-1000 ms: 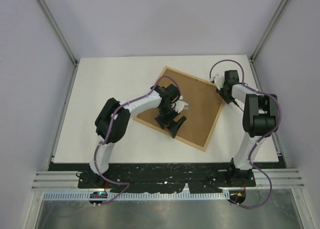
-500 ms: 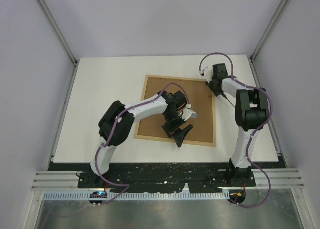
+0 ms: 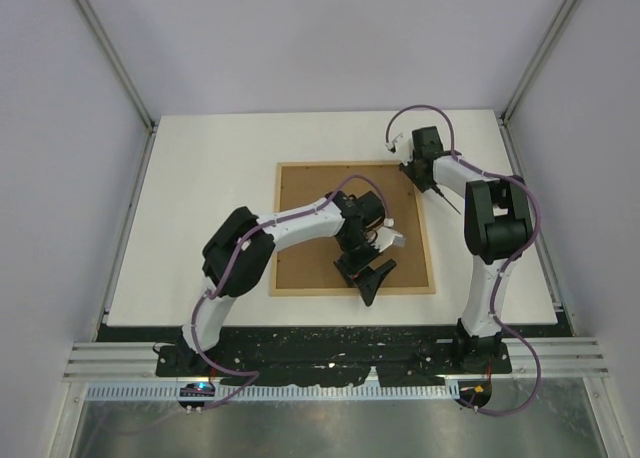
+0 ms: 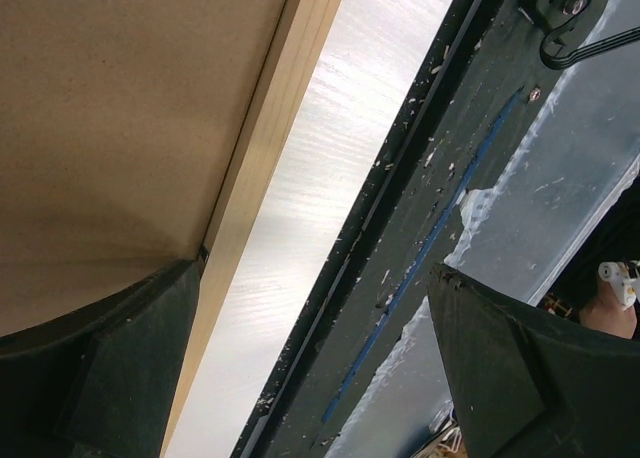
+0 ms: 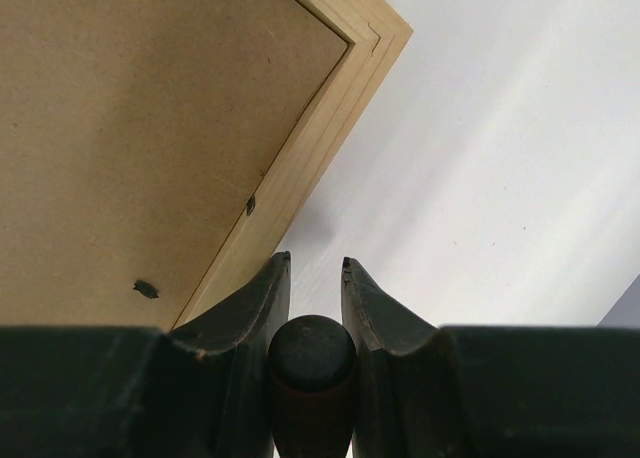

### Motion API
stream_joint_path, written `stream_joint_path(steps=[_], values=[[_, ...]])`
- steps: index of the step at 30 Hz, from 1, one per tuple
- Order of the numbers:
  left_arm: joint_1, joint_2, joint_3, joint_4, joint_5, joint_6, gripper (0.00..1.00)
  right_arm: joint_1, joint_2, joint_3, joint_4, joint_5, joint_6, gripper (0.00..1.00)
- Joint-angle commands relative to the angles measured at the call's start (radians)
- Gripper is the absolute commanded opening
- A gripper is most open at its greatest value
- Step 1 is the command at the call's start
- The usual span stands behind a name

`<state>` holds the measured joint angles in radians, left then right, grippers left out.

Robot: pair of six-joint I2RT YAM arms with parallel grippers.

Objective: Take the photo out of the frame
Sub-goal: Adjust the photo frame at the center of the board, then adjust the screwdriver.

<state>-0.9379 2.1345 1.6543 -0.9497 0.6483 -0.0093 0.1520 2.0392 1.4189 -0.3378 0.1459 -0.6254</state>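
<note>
The frame [image 3: 310, 228] lies back up on the white table, its brown fibreboard back ringed by light wood strips [image 4: 270, 148]. The photo is hidden under that back. My left gripper [image 3: 362, 278] hangs open over the middle of the frame's near edge. In the left wrist view its jaws [image 4: 315, 273] stand wide apart with nothing between them. My right gripper [image 3: 410, 166] is at the frame's far right corner [image 5: 330, 128]. It [image 5: 315, 261] is shut on a dark red screwdriver handle with a black end cap [image 5: 312, 353].
A black rail [image 4: 420, 178] runs along the table's near edge, just past the frame. Small dark clips [image 5: 146, 289] sit on the back board near the wood strip. Bare white table [image 3: 200, 208] lies left of the frame, and enclosure walls stand on both sides.
The frame has turned from a tilted diamond to square with the table and shifted left. The left gripper swung toward the table's near edge; the right gripper moved left.
</note>
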Motion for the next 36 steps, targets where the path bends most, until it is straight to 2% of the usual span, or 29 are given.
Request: stream_joint_path(steps=[1,7,11,13,15,17,19,23,25,28,29,30,31,33,36], values=[[-0.006,-0.007,0.012,0.026,-0.002,-0.014,1.0,0.014,-0.033,0.029,0.002,0.004,0.013,0.08],[0.094,-0.131,0.027,0.012,-0.11,0.005,1.0,-0.011,-0.172,-0.017,0.005,0.034,0.019,0.08],[0.189,-0.278,0.055,-0.008,-0.188,0.094,1.0,-0.032,-0.336,-0.028,-0.049,0.031,0.068,0.08],[0.226,-0.356,0.068,-0.009,-0.181,0.147,1.0,-0.031,-0.45,-0.022,-0.093,-0.009,0.116,0.08],[0.249,-0.434,0.059,0.009,-0.148,0.193,1.0,-0.032,-0.551,0.018,-0.159,-0.127,0.196,0.08],[0.252,-0.496,0.033,0.06,-0.107,0.229,1.0,-0.034,-0.644,0.06,-0.204,-0.366,0.288,0.08],[0.252,-0.548,-0.016,0.145,-0.052,0.229,1.0,-0.037,-0.732,0.048,-0.178,-0.567,0.387,0.08],[0.251,-0.576,-0.068,0.319,0.095,0.178,1.0,-0.037,-0.859,-0.055,0.014,-0.886,0.677,0.08],[0.254,-0.558,-0.054,0.363,0.155,0.146,1.0,-0.042,-0.902,-0.132,0.165,-1.0,0.905,0.08],[0.257,-0.51,-0.013,0.426,0.259,0.059,1.0,-0.052,-0.91,-0.282,0.537,-1.129,1.214,0.08],[0.263,-0.495,-0.004,0.457,0.318,0.016,1.0,-0.058,-0.893,-0.313,0.61,-1.172,1.382,0.08],[0.267,-0.475,-0.001,0.516,0.365,-0.065,1.0,-0.06,-0.881,-0.368,0.785,-1.189,1.459,0.08],[0.272,-0.46,-0.016,0.587,0.426,-0.184,1.0,-0.06,-0.855,-0.391,0.941,-1.2,1.61,0.08],[0.274,-0.444,-0.063,0.844,0.522,-0.387,1.0,-0.058,-0.828,-0.458,1.124,-1.18,1.769,0.08],[0.272,-0.441,-0.172,1.217,0.568,-0.675,1.0,-0.058,-0.817,-0.518,1.214,-1.134,1.833,0.08]])
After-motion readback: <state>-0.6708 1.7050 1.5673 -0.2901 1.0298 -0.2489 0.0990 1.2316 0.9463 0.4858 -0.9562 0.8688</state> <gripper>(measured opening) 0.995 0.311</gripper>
